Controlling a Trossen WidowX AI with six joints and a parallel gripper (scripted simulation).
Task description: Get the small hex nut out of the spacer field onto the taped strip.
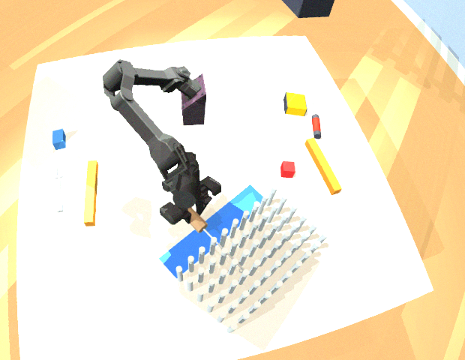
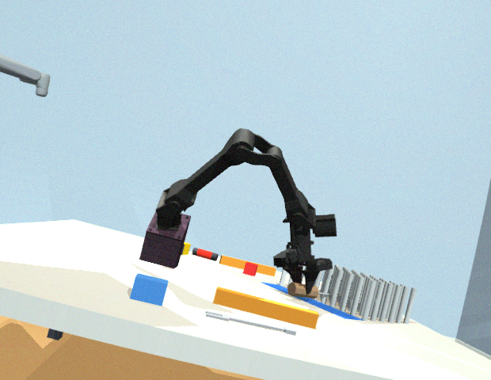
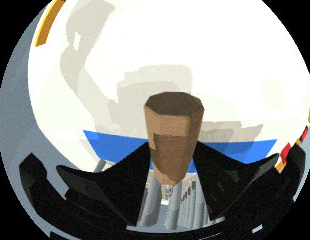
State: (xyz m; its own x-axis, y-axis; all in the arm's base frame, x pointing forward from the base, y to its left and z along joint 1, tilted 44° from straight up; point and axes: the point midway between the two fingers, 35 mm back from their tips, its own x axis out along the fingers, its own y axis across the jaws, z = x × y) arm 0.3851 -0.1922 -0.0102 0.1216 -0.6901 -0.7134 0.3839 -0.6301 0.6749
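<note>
my tool [image 1: 193,217] [image 2: 303,282] [image 3: 171,146]: partly open, clamped on wooden handle [image 1: 197,221] [image 2: 302,290] [image 3: 174,135] | from above, thin rod [image 1: 221,246] points toward five o'clock among metal spacers [image 1: 244,254] [image 2: 360,292] [image 3: 172,205]

White tabletop [image 1: 120,294] [image 2: 90,249] [image 3: 145,30] bearing metal spacers [image 1: 223,235] [image 2: 362,300] [image 3: 173,205].
</note>
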